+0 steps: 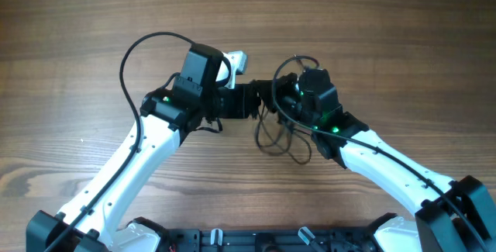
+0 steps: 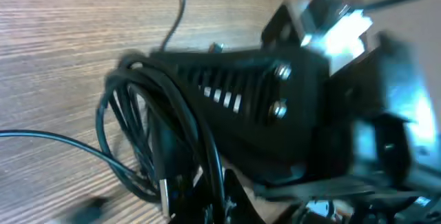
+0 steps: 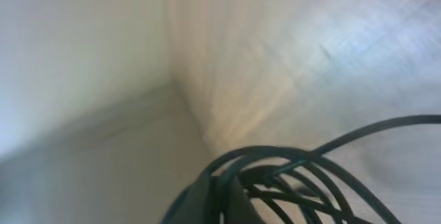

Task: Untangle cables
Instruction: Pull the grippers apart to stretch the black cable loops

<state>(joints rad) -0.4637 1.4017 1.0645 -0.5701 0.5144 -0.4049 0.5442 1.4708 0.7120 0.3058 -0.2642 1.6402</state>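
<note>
Closest to the lens, in the left wrist view, the cables bunched into several thin, glossy black loops. They ran down toward the bottom edge, where the left gripper was clenched on them. Under them lay the table, brown wood with long, straight grain streaks, which filled the overhead view from edge to edge.

Only the overhead view showed both grippers meeting tip to tip at mid-table, with the slack strands hanging in loose loops above the wood just beside the right arm. Only the left wrist view showed a slotted black housing with two silvery screws, just right of the loops. The right gripper was pinched shut on the same bundle. Its own view, badly blurred, showed curved strands converging at the bottom edge. Behind them a pale plain surface on the left met washed-out wood grain on the right.

The arms were smooth white shells with black joints, and a thicker black lead arced over the left one.
</note>
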